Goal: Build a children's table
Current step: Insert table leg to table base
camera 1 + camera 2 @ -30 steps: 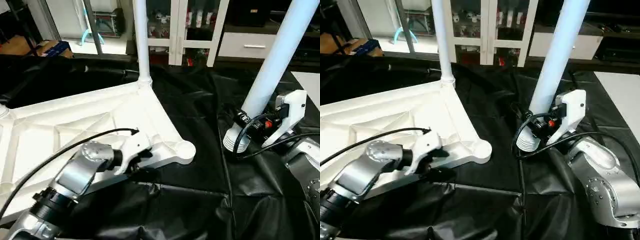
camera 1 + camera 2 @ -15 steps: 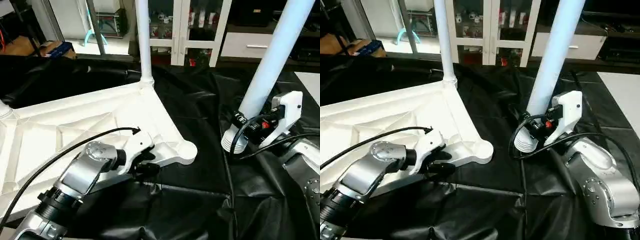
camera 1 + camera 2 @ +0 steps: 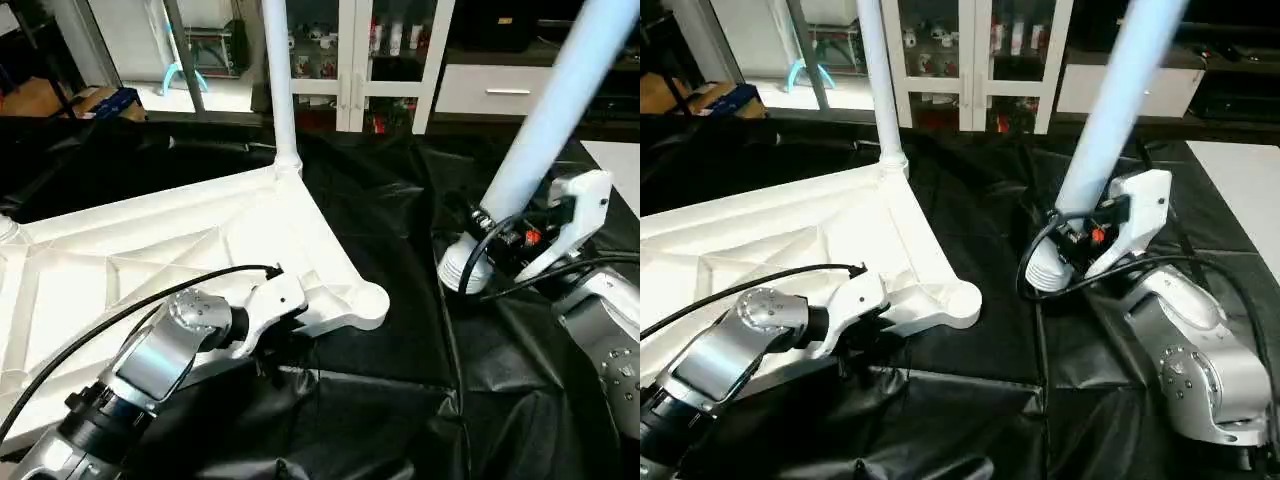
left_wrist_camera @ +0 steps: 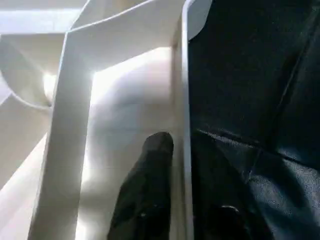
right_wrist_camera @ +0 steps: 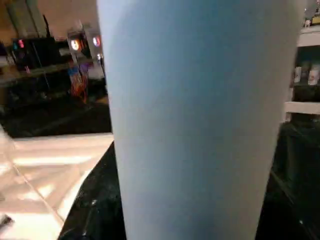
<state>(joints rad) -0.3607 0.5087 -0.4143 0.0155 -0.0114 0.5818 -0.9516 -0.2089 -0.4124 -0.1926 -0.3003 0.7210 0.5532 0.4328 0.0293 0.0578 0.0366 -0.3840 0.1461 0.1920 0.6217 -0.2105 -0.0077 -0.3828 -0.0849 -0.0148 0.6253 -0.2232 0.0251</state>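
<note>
Left pincer (image 4: 172, 200) pinching tabletop (image 3: 150, 250) rim, right pincer (image 3: 487, 248) gripping leg (image 3: 540, 125) w/ base nr socket (image 3: 368, 300)

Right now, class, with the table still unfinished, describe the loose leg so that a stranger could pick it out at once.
Start at the upturned white plastic square table top with ribbed underside on the black sheet. A thin white tube leg already stands upright in its far corner socket. The loose one is the thicker-looking white tapered tube leg to the right, tilted, off the top, its ridged end low at the right gripper.

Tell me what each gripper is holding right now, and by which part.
Right gripper: a white leg, held near its ribbed lower end. Left gripper: the tabletop, fingers either side of its edge wall.
</note>
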